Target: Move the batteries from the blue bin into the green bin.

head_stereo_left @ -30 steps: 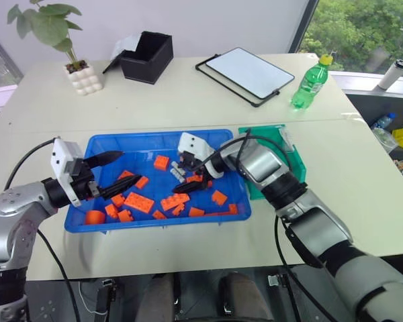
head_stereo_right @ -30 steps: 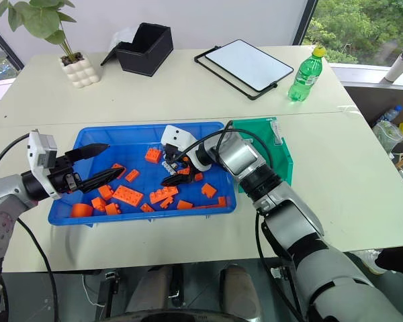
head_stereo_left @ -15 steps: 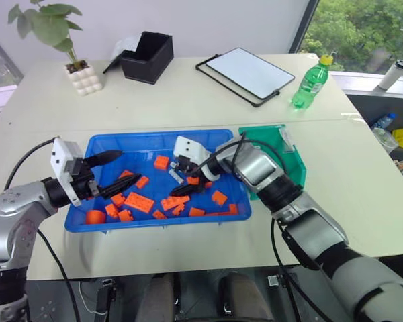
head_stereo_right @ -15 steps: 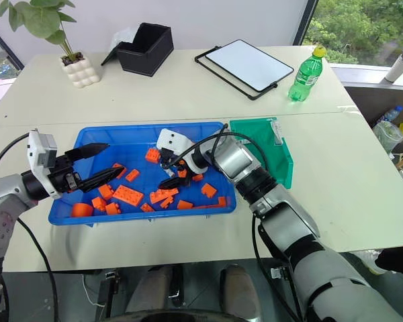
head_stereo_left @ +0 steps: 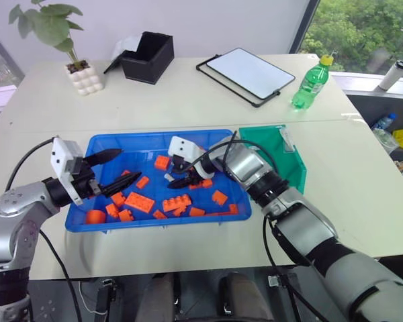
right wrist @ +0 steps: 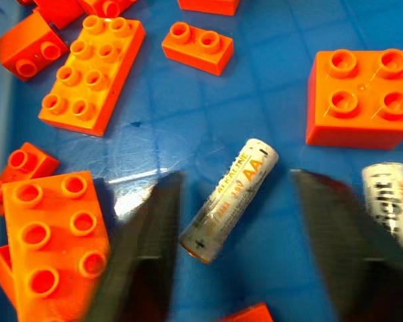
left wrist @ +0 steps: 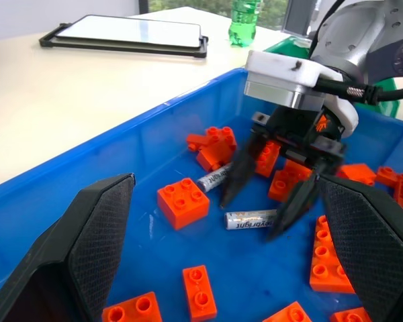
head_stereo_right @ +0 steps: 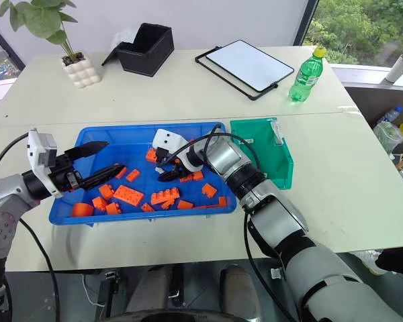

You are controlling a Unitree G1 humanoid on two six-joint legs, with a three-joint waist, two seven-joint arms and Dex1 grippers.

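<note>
The right gripper (left wrist: 265,201) has shifted deeper into the blue bin (head_stereo_left: 114,142), its fingers parted astride one AA battery (right wrist: 230,199) lying flat on the bin's floor, not pinching it. A second battery (left wrist: 213,178) lies just beside. The left gripper (head_stereo_left: 117,171) hovers spread over the bin's left part.

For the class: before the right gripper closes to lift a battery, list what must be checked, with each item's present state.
1. Right gripper fingers straddle one battery, apart from it: ok.
2. Second battery sits near one finger, could get nudged: not ok.
3. Orange bricks lie outside the gap: ok.
4. Green bin beside the blue bin, open side up: ok.
5. Left gripper open, well away from the pick: ok.
6. Green bin looks empty: ok.
</note>
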